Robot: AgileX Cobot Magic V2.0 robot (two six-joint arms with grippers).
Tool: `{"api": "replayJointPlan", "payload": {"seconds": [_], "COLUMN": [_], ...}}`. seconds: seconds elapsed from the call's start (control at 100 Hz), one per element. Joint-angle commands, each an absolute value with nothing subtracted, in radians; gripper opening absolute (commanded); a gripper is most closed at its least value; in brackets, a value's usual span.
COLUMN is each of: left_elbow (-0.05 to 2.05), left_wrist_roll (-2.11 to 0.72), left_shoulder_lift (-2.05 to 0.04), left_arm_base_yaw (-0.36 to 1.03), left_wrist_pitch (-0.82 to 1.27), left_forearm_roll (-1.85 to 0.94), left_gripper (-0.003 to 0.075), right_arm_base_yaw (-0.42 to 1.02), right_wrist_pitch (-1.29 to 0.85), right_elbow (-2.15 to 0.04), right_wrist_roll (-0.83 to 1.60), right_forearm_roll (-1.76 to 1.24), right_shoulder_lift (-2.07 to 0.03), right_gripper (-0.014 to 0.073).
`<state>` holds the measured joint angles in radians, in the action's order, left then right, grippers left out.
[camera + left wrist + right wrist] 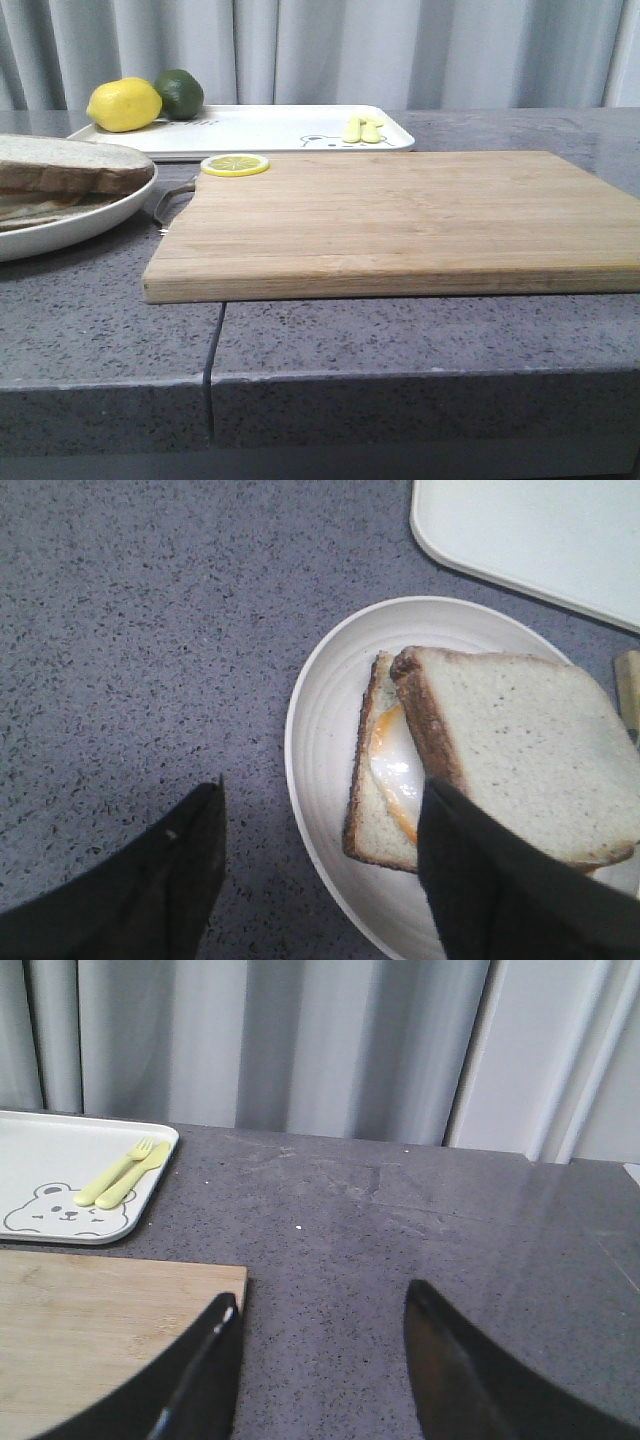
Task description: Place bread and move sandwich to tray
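The bread (pixel 520 745), a thick brown-crusted slice, lies askew on the lower slice with the fried egg (pixel 385 780) on the round white plate (pixel 320 720). In the front view the plate (pixel 60 230) with the bread (pixel 70 165) is at the far left. My left gripper (pixel 322 790) is open above the plate's rim, one finger over the bread's corner, the other over the counter; I cannot tell if it touches. The white tray (pixel 270 130) lies at the back and shows in the left wrist view (pixel 530 530). My right gripper (pixel 320 1295) is open and empty over the counter.
A wooden cutting board (pixel 390 215) fills the middle, with a lemon slice (pixel 235 164) on its far left corner. A lemon (pixel 123 104), a lime (pixel 180 92) and yellow cutlery (pixel 362 129) lie on the tray. Curtains hang behind the counter.
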<state>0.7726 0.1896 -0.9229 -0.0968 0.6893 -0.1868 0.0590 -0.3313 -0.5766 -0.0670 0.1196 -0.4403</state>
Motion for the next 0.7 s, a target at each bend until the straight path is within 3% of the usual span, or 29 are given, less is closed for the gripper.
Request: {"api": "replayJointPlan", "payload": {"seconds": [0.0, 0.69], "left_elbow": [0.807, 0.807], "left_wrist_roll": [0.2, 0.196], "left_shoulder_lift": [-0.969, -1.19], "left_arm_base_yaw": [-0.101, -0.101], "left_wrist_pitch": [0.609, 0.496], "left_forearm_roll": [-0.203, -0.233], "left_gripper": [0.0387, 0.0386], "right_arm_base_yaw": [0.054, 0.054], "right_wrist_pitch": [-0.265, -0.265], "right_elbow": [-0.604, -0.604], "right_wrist_roll": [-0.067, -0.067], "right_forearm_roll": [0.137, 0.137], "right_shoulder_lift": [-0.441, -0.441], "right_gripper": [0.0385, 0.0385]}}
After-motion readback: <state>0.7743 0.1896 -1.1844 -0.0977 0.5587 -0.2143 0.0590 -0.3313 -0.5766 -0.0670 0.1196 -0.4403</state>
